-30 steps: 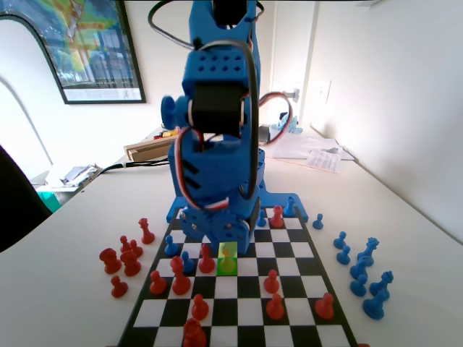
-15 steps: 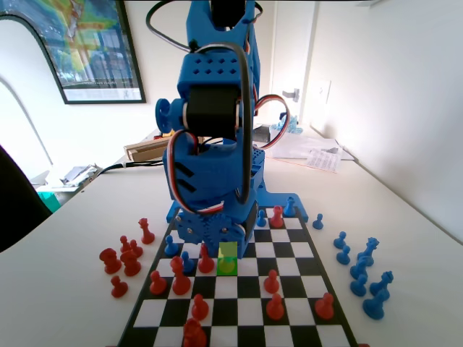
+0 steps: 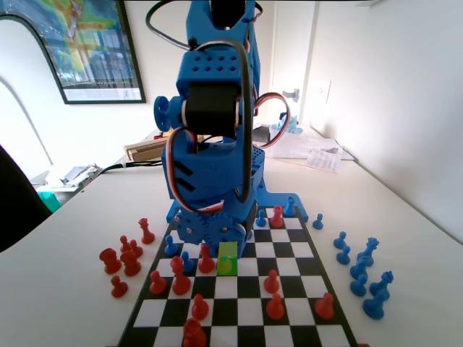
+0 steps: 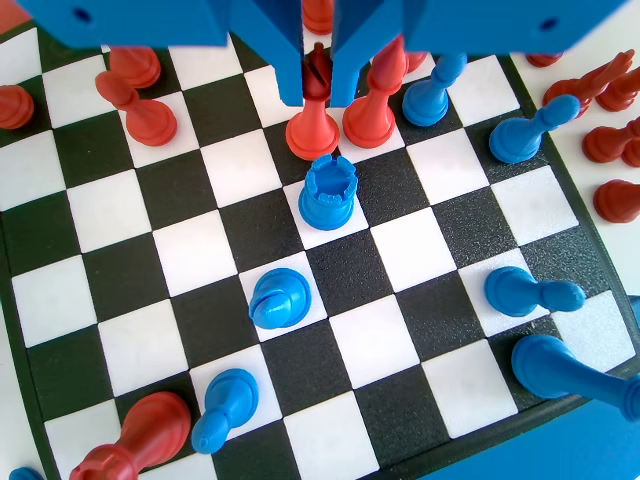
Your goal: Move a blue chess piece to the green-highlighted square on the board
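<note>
Over the board (image 3: 289, 250), in the fixed view, my blue arm (image 3: 210, 181) is bent low, and its lower end hangs just behind the green-highlighted square (image 3: 227, 249). On that square stands a small piece with a green-yellow tint, and I take it to be a red chess piece (image 3: 227, 265). It looks upright and inside the cell, not on a border. A red pawn (image 3: 206, 260) stands just beside the green-highlighted square, on its left in this view, and other red pieces are on both sides. Several blue pieces wait on the desk (image 3: 405, 217), well apart from the square on its right. In the wrist view my jaws (image 4: 318, 100) hang down with only a narrow gap between them. Through this gap I see the head of a red piece (image 4: 312, 128). The jaws seem to have shut on it, and I see nothing blue between them. So I take them to be closed on the red piece. My judgement is that the moving step is at its start: the jaws have just closed on the red piece, and what is left is to lift it and carry it off the board. The next move calls for a straight lift, with no swing to the side, because the red pawn is so near the green-highlighted square that a small sideways push could knock it over.
</note>
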You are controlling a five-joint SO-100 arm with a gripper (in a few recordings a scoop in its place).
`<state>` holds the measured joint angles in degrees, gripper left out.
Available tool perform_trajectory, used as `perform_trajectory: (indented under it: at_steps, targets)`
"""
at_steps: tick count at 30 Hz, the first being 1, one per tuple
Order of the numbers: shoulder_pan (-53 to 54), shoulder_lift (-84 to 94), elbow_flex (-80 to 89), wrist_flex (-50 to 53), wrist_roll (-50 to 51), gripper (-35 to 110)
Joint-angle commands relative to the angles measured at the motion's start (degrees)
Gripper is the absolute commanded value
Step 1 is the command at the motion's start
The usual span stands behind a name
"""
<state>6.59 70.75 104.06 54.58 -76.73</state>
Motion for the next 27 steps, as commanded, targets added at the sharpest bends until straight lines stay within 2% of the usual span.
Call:
perform_trajectory:
  at_steps: [1,15,27]
  targets:
    - [0.79,1.58,-3.16,0.0,-0.09,1]
    - [2.55,10.46,-16.79,9.76,4.57,1]
    - [17.14,9.76,-29.62,18.19,4.66,1]
